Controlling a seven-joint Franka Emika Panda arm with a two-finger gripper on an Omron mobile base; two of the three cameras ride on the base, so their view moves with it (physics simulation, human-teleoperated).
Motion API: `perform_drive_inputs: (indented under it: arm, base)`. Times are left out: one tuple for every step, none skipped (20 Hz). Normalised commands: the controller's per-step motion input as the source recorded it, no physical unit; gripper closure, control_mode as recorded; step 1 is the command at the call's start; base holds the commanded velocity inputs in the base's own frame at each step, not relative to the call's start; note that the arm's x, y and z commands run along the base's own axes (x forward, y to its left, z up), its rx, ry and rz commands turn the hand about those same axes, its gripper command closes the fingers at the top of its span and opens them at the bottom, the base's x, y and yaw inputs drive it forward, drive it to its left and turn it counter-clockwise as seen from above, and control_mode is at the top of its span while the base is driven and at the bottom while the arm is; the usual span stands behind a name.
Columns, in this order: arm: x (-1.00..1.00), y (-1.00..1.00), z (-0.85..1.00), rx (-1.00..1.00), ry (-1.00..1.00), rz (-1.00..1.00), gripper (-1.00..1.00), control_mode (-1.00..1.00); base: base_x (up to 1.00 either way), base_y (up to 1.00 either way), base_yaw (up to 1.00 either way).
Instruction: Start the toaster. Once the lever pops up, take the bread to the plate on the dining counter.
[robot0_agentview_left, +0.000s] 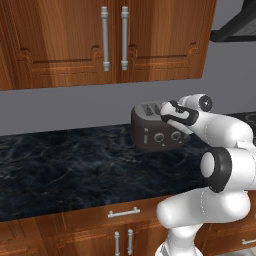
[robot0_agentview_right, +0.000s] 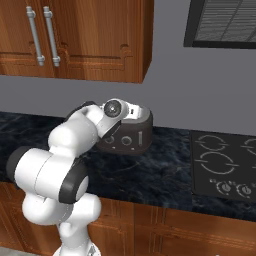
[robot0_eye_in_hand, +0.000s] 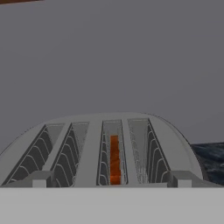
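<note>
1. The toaster (robot0_agentview_left: 157, 129) is set on the black counter (robot0_agentview_left: 65, 170) against the wall, the bread (robot0_eye_in_hand: 114, 159) sunk in its third slot for toasting.
2. The gripper (robot0_eye_in_hand: 111, 183) is held above the slots, jaws spread wide, nothing grasped.
3. The lever (robot0_agentview_left: 145, 136) is left unpressed, it is judged.

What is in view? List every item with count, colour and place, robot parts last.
toaster: one, dark grey, on the counter against the wall.
bread: one, orange-brown, edge-on in the third slot from the left in the hand view.
counter: one, black marbled.
upper cabinets: brown wood, silver handles, above the counter.
stovetop: one, black, right of the toaster.
gripper: one, over the toaster, jaws open.
</note>
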Motion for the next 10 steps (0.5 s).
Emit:
perform_drive_inputs:
  arm:
    - [0.0, 0.0, 0.0, 0.0, 0.0, 0.0, -1.0, -1.0]
    - [0.0, 0.0, 0.0, 0.0, 0.0, 0.0, -1.0, -1.0]
    - [0.0, 0.0, 0.0, 0.0, 0.0, 0.0, -1.0, -1.0]
    - [0.0, 0.0, 0.0, 0.0, 0.0, 0.0, -1.0, -1.0]
    - [0.0, 0.0, 0.0, 0.0, 0.0, 0.0, -1.0, -1.0]
    - [0.0, 0.0, 0.0, 0.0, 0.0, 0.0, -1.0, -1.0]
    - [0.0, 0.0, 0.0, 0.0, 0.0, 0.0, -1.0, -1.0]
    - [0.0, 0.0, 0.0, 0.0, 0.0, 0.0, -1.0, -1.0]
    - [0.0, 0.0, 0.0, 0.0, 0.0, 0.0, -1.0, -1.0]
    - [0.0, 0.0, 0.0, 0.0, 0.0, 0.0, -1.0, -1.0]
  base:
    - [0.0, 0.0, 0.0]
    - [0.0, 0.0, 0.0]
    - [0.0, 0.0, 0.0]
    - [0.0, 0.0, 0.0]
    - [0.0, 0.0, 0.0]
    - [0.0, 0.0, 0.0]
    - [0.0, 0.0, 0.0]
    - [0.0, 0.0, 0.0]
    - [0.0, 0.0, 0.0]
    - [0.0, 0.0, 0.0]
